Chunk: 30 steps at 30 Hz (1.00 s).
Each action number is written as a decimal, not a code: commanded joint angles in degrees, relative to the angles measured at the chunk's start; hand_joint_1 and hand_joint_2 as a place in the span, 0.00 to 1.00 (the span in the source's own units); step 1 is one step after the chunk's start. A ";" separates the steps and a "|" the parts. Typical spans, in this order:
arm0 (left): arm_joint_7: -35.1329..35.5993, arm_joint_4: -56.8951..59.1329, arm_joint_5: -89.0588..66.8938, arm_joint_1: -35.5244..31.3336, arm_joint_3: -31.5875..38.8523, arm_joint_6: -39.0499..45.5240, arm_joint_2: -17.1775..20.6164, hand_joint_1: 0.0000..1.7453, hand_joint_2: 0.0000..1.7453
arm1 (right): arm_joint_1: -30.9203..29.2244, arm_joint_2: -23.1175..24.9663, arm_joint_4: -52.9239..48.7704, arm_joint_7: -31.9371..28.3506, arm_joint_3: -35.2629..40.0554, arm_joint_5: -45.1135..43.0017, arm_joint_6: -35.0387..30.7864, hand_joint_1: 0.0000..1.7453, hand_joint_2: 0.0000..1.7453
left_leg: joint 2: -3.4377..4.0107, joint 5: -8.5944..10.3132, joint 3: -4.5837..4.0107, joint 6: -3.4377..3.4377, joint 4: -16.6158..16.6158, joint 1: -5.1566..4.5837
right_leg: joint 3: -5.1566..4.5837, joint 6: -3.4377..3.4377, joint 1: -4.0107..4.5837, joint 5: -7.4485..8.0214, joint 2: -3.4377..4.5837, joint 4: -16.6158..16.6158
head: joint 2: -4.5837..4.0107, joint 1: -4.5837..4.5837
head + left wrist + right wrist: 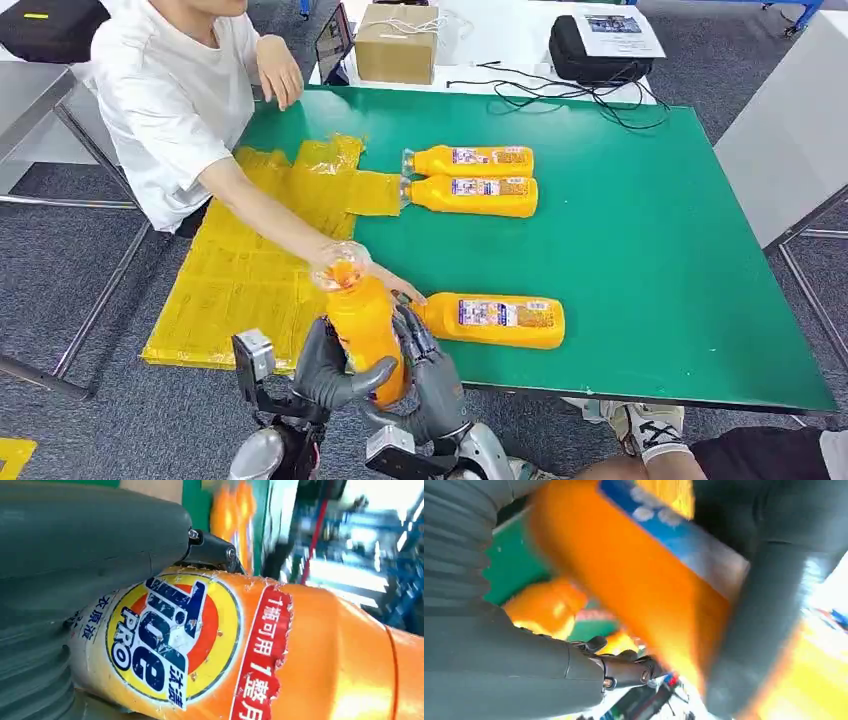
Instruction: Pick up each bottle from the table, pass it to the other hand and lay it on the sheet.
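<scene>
While the held bottle (363, 330) stands upright just off the near edge of the green table (650, 250), the left hand (330, 368) and right hand (428, 375) both wrap it from either side, and a person's hand (345, 262) is at the cap end of the bottle lying to its right. Bright orange with a round logo label, it sits between the yellow sheet (250, 260) and a lying bottle (495, 320); two more bottles (470, 180) lie farther back.

I see four orange bottles and a yellow sheet (240, 270) draped over the green table's (650, 240) near-left corner. One bottle (365, 335), clear-capped, stands upright at the table's near edge, beside the sheet. A third (495, 320) lies on its side on the table just right of it. Two more (470, 160) (472, 195) lie side by side mid-table, caps at the sheet's edge.
</scene>
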 commanded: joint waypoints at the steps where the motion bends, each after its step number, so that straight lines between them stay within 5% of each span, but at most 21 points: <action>1: 0.01 2.17 -7.20 -4.26 4.05 4.49 1.54 1.00 1.00 | 0.77 0.01 -1.77 -0.52 -0.74 0.56 -1.18 0.00 1.00 | -0.11 -0.07 0.26 -0.09 -0.03 0.04 | 0.26 -0.10 0.02 -0.10 0.04 0.00 | 0.00 0.02; 2: -0.59 2.66 -12.39 -4.97 4.31 7.64 1.89 1.00 1.00 | 0.57 -0.09 -1.92 -1.02 -0.13 1.33 -2.14 0.00 1.00 | -0.12 -0.15 0.35 -0.12 0.01 0.06 | 0.33 -0.14 0.03 -0.16 0.09 0.05 | 0.00 0.02; 3: -0.46 3.32 -14.78 -6.34 5.17 9.24 2.60 1.00 1.00 | 0.33 -0.21 -2.27 -1.53 0.50 1.81 -2.62 0.00 0.00 | -0.14 -0.17 0.40 -0.14 0.01 0.07 | 0.38 -0.15 0.04 -0.19 0.09 0.06 | 0.00 0.02; 7: 0.93 8.86 -18.04 -14.64 13.48 10.05 5.53 0.96 1.00 | -1.02 -0.65 -8.28 -3.59 5.22 -8.50 -6.56 0.00 0.00 | -0.09 -0.06 0.23 -0.13 0.00 0.08 | 0.22 -0.14 0.06 -0.08 0.08 0.04 | 0.00 0.02; 13: 1.31 10.38 -23.95 -17.72 17.72 13.56 7.51 0.97 1.00 | -1.45 -0.89 -9.77 -3.59 5.73 -15.67 -6.45 0.00 0.00 | 0.03 0.01 0.20 -0.16 -0.02 0.09 | 0.17 -0.12 0.07 0.00 0.16 0.02 | 0.00 0.02; 14: 3.29 10.65 -25.85 -18.66 18.03 13.17 8.63 0.91 1.00 | -1.51 -1.23 -9.49 -3.59 6.34 -17.29 -5.57 0.00 0.00 | 0.03 0.03 0.18 -0.14 -0.03 0.06 | 0.11 -0.11 0.04 0.02 0.12 0.04 | 0.00 0.00; 18: 6.86 10.83 -43.09 -20.86 14.00 18.26 11.66 1.00 1.00 | -0.84 -1.86 -8.81 -3.59 5.99 -20.04 -3.91 0.00 0.00 | -0.11 0.07 0.17 -0.16 -0.03 0.09 | 0.17 -0.09 0.05 0.00 0.01 0.03 | 0.00 0.02; 22: 8.64 12.64 -50.00 -21.92 11.89 20.12 13.36 0.99 1.00 | -1.03 -2.43 -8.98 -3.59 6.46 -21.05 -2.53 0.00 0.00 | -0.22 0.04 0.27 -0.19 -0.03 0.12 | 0.30 -0.12 0.06 -0.07 -0.06 0.04 | 0.00 0.04; 30: 10.51 35.24 -67.89 -29.78 7.27 18.18 21.48 1.00 1.00 | -0.81 -3.29 -11.39 -3.59 10.30 -24.83 0.17 0.00 0.00 | -0.14 0.06 0.36 -0.23 -0.08 0.10 | 0.31 -0.16 0.05 -0.04 0.03 0.04 | 0.00 0.04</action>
